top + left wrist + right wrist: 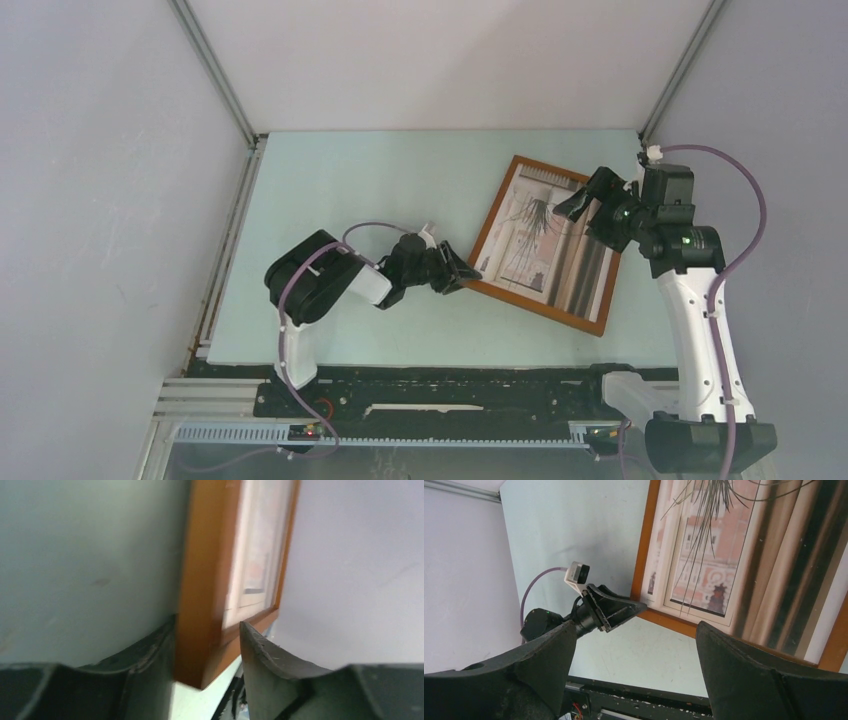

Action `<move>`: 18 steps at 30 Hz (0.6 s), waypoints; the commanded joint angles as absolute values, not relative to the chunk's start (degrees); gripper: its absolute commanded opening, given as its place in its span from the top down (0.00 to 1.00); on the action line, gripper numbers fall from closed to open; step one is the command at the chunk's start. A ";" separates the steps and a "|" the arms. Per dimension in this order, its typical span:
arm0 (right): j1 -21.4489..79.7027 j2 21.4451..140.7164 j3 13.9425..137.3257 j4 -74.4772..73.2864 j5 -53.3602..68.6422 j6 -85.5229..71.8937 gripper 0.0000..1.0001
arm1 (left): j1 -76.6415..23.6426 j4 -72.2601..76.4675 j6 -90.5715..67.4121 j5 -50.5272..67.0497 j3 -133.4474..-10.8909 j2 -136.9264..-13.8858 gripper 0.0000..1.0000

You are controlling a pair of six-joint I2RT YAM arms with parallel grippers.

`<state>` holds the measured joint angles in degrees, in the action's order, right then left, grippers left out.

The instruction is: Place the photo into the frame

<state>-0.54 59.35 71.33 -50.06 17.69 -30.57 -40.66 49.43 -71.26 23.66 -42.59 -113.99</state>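
The wooden frame [492, 220] lies on the pale green table [350, 180], right of centre, turned at an angle. The photo [540, 240] with its spindly plant lines and dark stripes sits inside it. My left gripper [466, 272] is at the frame's near left corner. In the left wrist view the gripper [207, 625] has that corner of the frame [200, 580] between its jaws, with the blurred photo [255, 555] beyond. My right gripper [588, 195] hovers open and empty over the frame's far right part. In the right wrist view the gripper [635, 627] looks down on the photo [704, 565] and the frame [644, 545].
Grey walls close the table on the left, back and right, and the frame's right corner is near the right wall. A black rail [450, 385] runs along the near edge. The left arm [589, 612] shows in the right wrist view.
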 commanded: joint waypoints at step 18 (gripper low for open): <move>4.21 54.92 74.20 -50.65 15.12 -29.01 0.00 | -40.14 -2.73 -39.46 0.32 -44.42 -74.44 0.18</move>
<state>1.45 57.43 71.31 -50.39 16.58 -30.26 -40.36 6.90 -48.53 9.02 -41.34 -86.56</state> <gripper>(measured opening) 0.993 0.801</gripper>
